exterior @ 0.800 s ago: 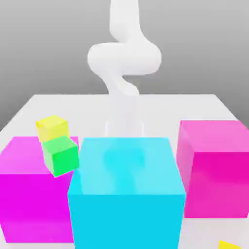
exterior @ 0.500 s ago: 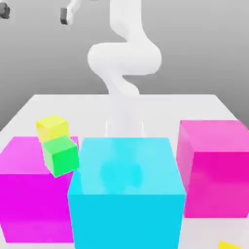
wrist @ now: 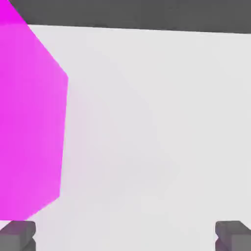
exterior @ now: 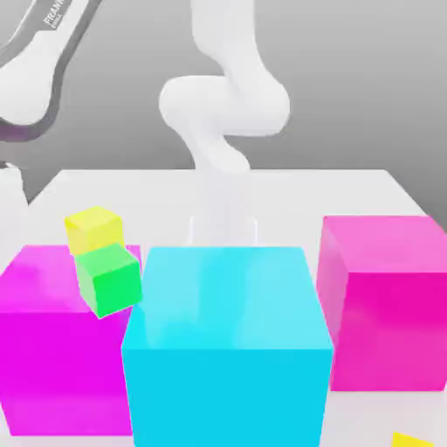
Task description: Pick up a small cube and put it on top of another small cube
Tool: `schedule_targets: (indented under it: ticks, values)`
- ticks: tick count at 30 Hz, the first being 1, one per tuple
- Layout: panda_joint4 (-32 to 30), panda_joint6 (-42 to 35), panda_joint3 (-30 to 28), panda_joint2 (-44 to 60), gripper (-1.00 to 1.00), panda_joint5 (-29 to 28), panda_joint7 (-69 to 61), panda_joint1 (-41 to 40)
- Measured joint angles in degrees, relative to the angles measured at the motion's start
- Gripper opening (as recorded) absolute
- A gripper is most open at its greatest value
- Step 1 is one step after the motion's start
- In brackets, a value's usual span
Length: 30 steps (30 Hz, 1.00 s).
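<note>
Item: one white robot arm (exterior: 223, 96) working a white table (exterior: 349, 188), approach stage, nothing lifted yet. Gripper (wrist: 125, 238): in the hand view two grey fingertips (wrist: 18, 235) are standing far apart at opposite sides of the frame, released and carrying nothing, bare tabletop lying between them. Alongside the gripper in that view: one face of a big magenta cube (wrist: 29, 122). Exterior view contents: a big cyan cube (exterior: 227, 340) in front, a big magenta cube (exterior: 52, 336) at the exterior view's left, another big magenta cube (exterior: 384, 301) at the exterior view's right, a small yellow cube (exterior: 92, 229) and a small green cube (exterior: 108, 279) touching each other on top of the left magenta block, yellow sitting higher. The small violet-purple cube: its place cannot be told from these views; it is probably lying behind a big block. Next move, as judged: the open gripper is needing to find that cube, centre over it, descend and close, keeping wide of the big magenta cube's wall.
</note>
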Motion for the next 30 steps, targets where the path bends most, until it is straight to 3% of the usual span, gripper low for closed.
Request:
schedule_targets:
  ticks: [8,16,18,20,24,27,28,30]
  values:
    - [-16.2,11.6,1.2,-5.9,0.00,-4.8,10.3,3.4]
    - [-30.5,22.5,5.7,-10.7,0.00,-21.8,29.6,-1.1]
    - [-30.5,25.0,6.0,-8.2,0.00,-18.8,28.2,0.3]
    - [-30.0,27.4,8.4,-5.1,0.00,-12.1,23.8,0.1]
    - [-28.7,32.1,21.6,1.0,0.00,1.2,14.4,-9.6]
    - [-28.0,35.9,31.5,5.3,0.00,4.8,11.4,-19.0]
    - [-27.9,36.9,33.7,6.4,-1.00,4.9,11.1,-21.2]
    - [-27.9,36.9,33.7,6.4,-1.00,4.9,11.1,-21.2]
